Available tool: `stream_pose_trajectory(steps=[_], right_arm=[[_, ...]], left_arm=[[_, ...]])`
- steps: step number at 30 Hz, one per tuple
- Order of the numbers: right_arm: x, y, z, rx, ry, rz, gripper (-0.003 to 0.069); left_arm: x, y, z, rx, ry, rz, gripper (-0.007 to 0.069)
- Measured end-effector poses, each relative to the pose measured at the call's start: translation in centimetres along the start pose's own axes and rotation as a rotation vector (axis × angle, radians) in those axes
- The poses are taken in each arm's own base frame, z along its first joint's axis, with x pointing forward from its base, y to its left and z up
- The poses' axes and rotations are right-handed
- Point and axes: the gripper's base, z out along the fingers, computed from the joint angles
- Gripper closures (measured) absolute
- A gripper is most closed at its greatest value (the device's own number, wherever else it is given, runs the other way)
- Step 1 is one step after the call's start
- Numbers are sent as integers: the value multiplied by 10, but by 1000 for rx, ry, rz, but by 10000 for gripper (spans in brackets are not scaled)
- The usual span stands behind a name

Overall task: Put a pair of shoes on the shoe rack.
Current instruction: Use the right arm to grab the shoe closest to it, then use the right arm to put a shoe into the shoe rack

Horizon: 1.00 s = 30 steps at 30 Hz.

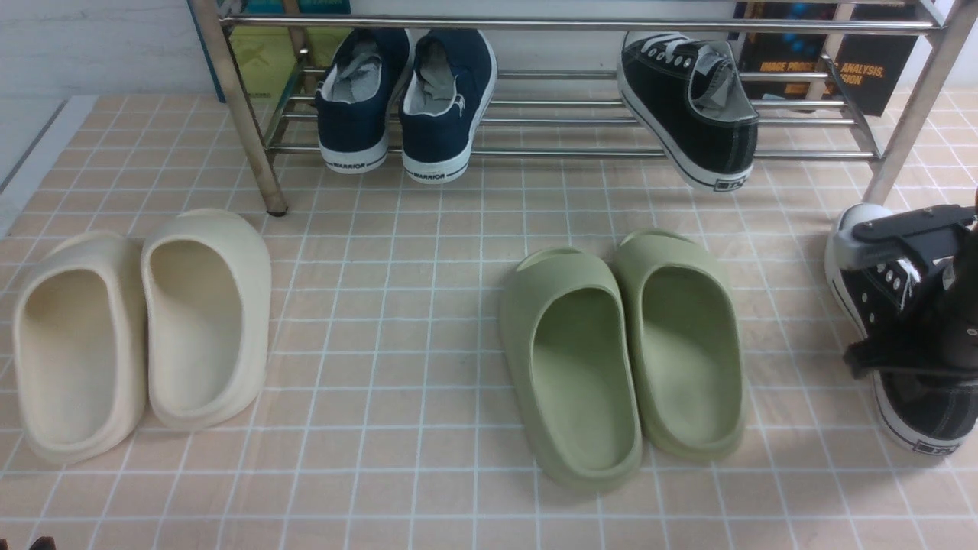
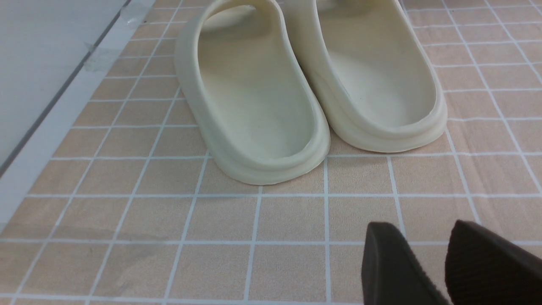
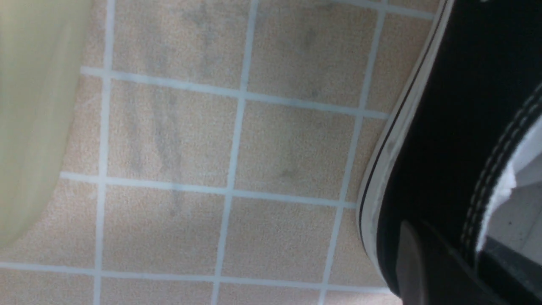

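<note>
One black sneaker (image 1: 688, 99) sits tilted on the rack (image 1: 581, 153) at its lower right, its mate (image 1: 928, 412) lies on the floor (image 1: 428, 305) under the right claw (image 1: 909, 294), which is closing on it, and the left claw (image 2: 423, 237) hangs parted, empty.

the surface (image 1: 397, 321) is covered in small tan squares with white lines. two cream slippers (image 1: 153, 328) sit side by side near the left edge. two green slippers (image 1: 623, 344) sit touching, right of the middle. one black sneaker (image 1: 867, 298) is at the right edge. the shoe rack (image 1: 244, 122) stands along the far edge.
</note>
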Motion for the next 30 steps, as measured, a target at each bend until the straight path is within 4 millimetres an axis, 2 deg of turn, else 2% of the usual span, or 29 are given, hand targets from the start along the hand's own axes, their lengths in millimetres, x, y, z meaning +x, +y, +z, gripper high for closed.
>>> stream_pose_trajectory(steps=[1, 3, 5, 6, 7, 8, 9, 12, 15, 21, 23, 28, 29, 30], right_arm=[[0, 0, -1, 0, -2, 0, 652], [1, -1, -16, -8, -1, 3, 656], [1, 0, -38, -39, -16, -4, 656], [1, 0, -43, -43, -24, -4, 656], [-1, 1, -58, -73, -57, -13, 656], [-1, 2, -62, -80, -67, -16, 656], [-5, 3, -77, -107, -112, -32, 656], [-16, 5, -91, -141, -164, -58, 656], [-24, 6, -92, -152, -170, -72, 656], [-54, 10, -78, -172, -127, -96, 656], [-60, 10, -79, -172, -137, -99, 656], [-88, 10, -81, -160, -168, -118, 656], [-99, 9, -80, -145, -183, -129, 656], [-100, 9, -80, -143, -183, -130, 656]], left_arm=[[0, 0, 0, 0, 0, 0, 388], [0, 0, 0, 0, 0, 0, 388], [0, 0, 0, 0, 0, 0, 388], [0, 0, 0, 0, 0, 0, 388], [0, 0, 0, 0, 0, 0, 388], [0, 0, 0, 0, 0, 0, 388], [0, 0, 0, 0, 0, 0, 388], [0, 0, 0, 0, 0, 0, 388], [0, 0, 0, 0, 1, 0, 388], [0, 0, 0, 0, 1, 0, 388], [0, 0, 0, 0, 1, 0, 388], [0, 0, 0, 0, 1, 0, 386], [0, 0, 0, 0, 1, 0, 386], [0, 0, 0, 0, 1, 0, 386]])
